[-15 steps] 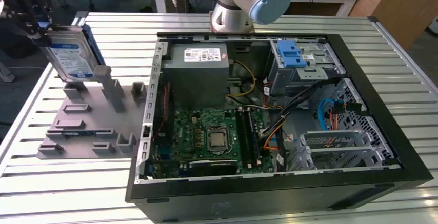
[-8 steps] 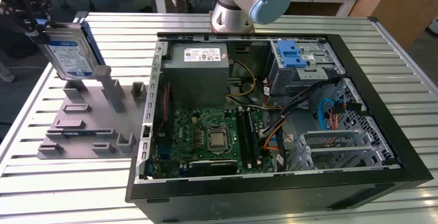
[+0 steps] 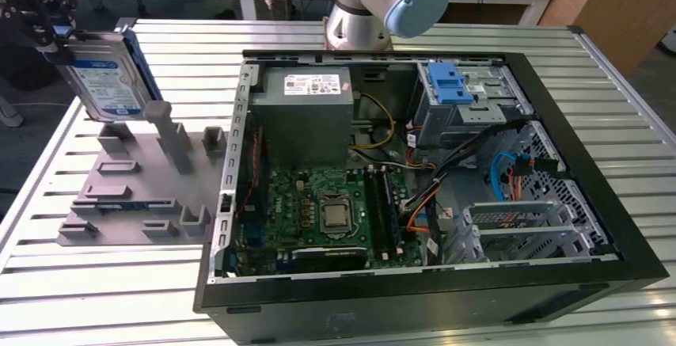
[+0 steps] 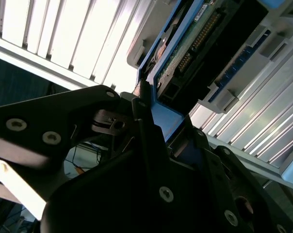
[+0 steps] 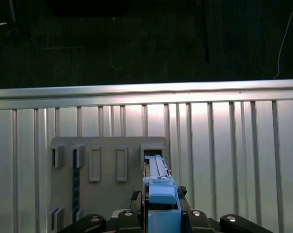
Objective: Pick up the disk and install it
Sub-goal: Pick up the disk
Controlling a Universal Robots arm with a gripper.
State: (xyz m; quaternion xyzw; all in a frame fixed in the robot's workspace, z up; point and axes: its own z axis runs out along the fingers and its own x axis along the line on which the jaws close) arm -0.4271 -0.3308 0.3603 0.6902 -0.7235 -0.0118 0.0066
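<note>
Your gripper closed tight on the disk, disk held upright above the grey fixture, exterior view's left, open computer case beside it to the right

No print can be made out. In the exterior view, the disk at the upper left carries a white-and-blue label, and the grey box at upper centre a white sticker, both too small to read.
</note>
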